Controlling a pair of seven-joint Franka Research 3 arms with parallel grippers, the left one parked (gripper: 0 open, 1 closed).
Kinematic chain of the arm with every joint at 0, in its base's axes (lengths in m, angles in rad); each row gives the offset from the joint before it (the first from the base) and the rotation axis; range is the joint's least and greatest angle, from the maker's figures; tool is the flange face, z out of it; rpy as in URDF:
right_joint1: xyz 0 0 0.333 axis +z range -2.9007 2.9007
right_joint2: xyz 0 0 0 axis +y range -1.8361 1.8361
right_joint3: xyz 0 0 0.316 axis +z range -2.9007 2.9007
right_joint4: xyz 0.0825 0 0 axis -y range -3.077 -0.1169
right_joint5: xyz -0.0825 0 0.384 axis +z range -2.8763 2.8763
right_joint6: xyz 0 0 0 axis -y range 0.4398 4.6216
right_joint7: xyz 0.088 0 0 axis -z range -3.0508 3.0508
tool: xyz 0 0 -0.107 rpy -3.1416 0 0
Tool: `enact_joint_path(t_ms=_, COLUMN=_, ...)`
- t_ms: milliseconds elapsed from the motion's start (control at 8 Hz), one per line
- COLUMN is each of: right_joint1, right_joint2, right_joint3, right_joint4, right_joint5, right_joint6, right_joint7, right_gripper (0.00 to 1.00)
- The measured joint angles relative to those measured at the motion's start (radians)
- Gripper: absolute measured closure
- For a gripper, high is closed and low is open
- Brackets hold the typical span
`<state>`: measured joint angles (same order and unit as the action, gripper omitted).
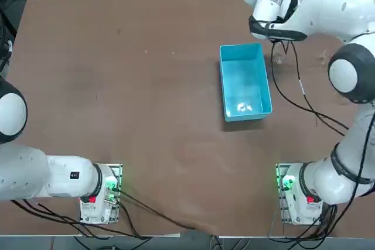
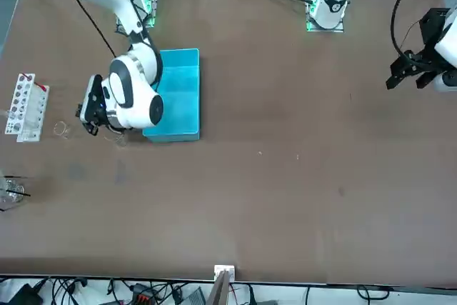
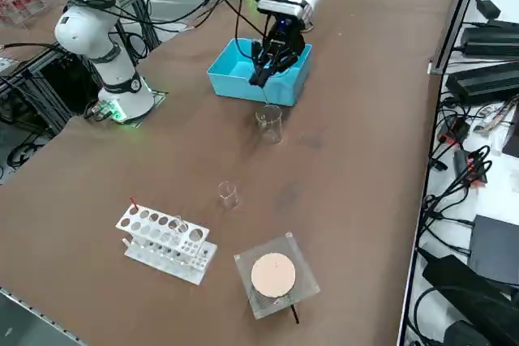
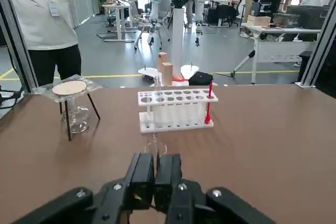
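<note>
Wrist only: right gripper pinched shut, white holed rack ahead. From the side: clear glass beaker just beside, blue bin behind.

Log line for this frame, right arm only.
right claw: shut | beside blue bin | nearest: glass beaker, not touching | faces test tube rack

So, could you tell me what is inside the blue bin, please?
The blue bin is empty; the small whitish patch at its robot-side end is just glare. The right gripper hangs shut beside it; from the front, the arm hides one wall.
</note>
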<state>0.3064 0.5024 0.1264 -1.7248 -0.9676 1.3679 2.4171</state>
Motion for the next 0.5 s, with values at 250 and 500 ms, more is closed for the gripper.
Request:
enact_joint_path(t_ms=250, right_joint1=0.0, right_joint2=0.043, right_joint3=-0.001, right_joint4=0.003, right_joint5=0.003, right_joint6=0.0, right_joint7=0.045, right_gripper=0.95)
enact_joint_path(t_ms=500, right_joint1=0.001, right_joint2=0.081, right_joint3=-0.001, right_joint4=0.006, right_joint5=0.003, right_joint6=0.0, right_joint7=0.098, right_gripper=0.95)
